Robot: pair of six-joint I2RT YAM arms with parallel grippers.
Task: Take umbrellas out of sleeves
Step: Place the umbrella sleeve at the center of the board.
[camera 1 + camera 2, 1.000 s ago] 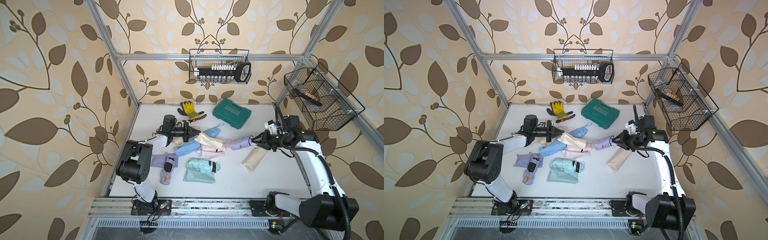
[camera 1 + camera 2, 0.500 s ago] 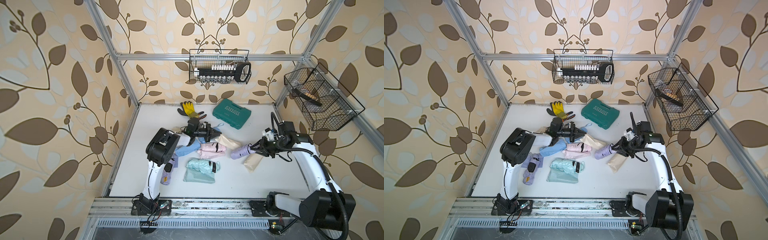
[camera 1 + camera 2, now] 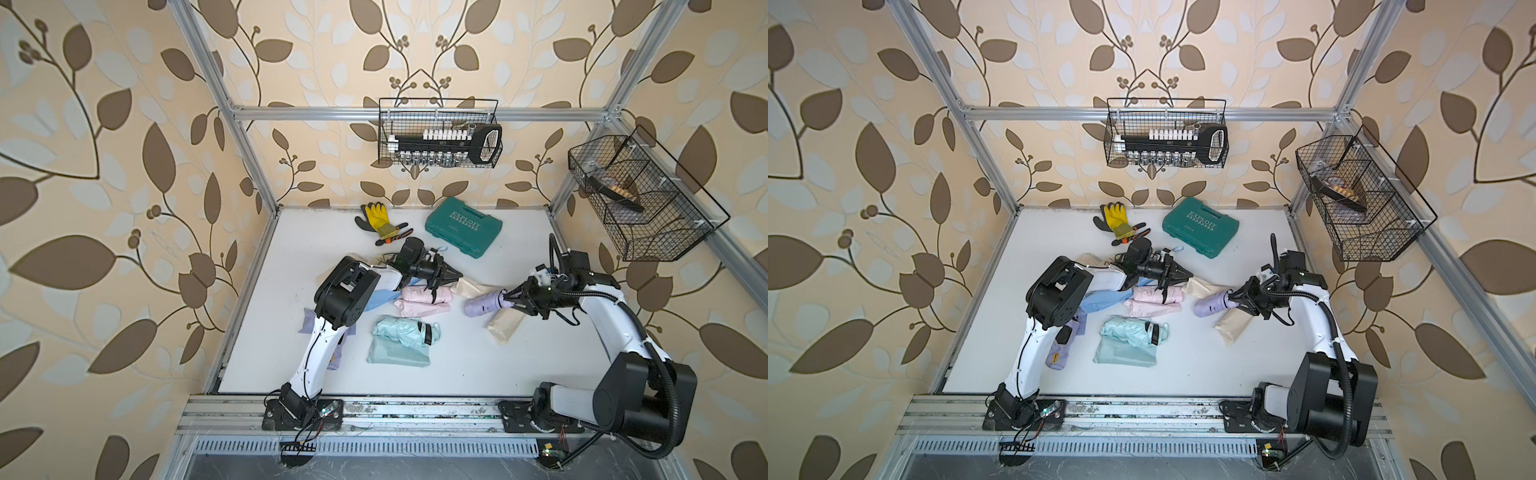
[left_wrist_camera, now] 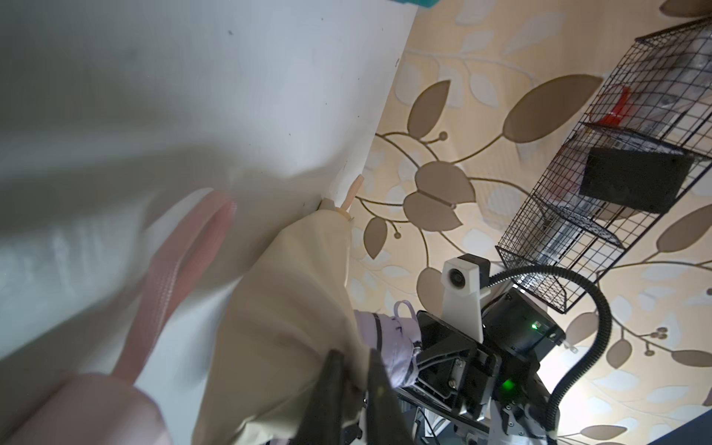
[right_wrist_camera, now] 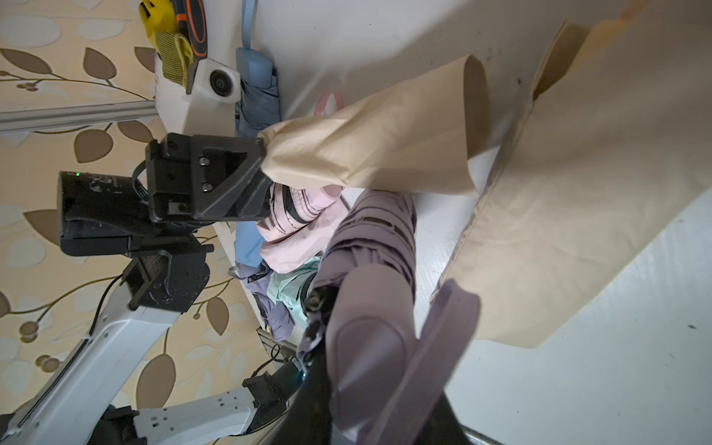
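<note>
White surface [image 3: 540,374]: right claw [image 3: 505,296] clenched on lilac umbrella [image 3: 482,305]; left claw [image 3: 456,275] touches beige sleeve [image 3: 471,287], whether gripping, I cannot tell.

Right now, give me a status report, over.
Right tool shut on lilac umbrella, bare. Left tool at beige sleeve end, grip unclear. Pink umbrella close alongside.

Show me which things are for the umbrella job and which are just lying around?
For the job: lilac umbrella, pink umbrella, mint umbrella, mint sleeve, beige sleeve.
Just lying around: yellow gloves, green case, wire baskets.
</note>
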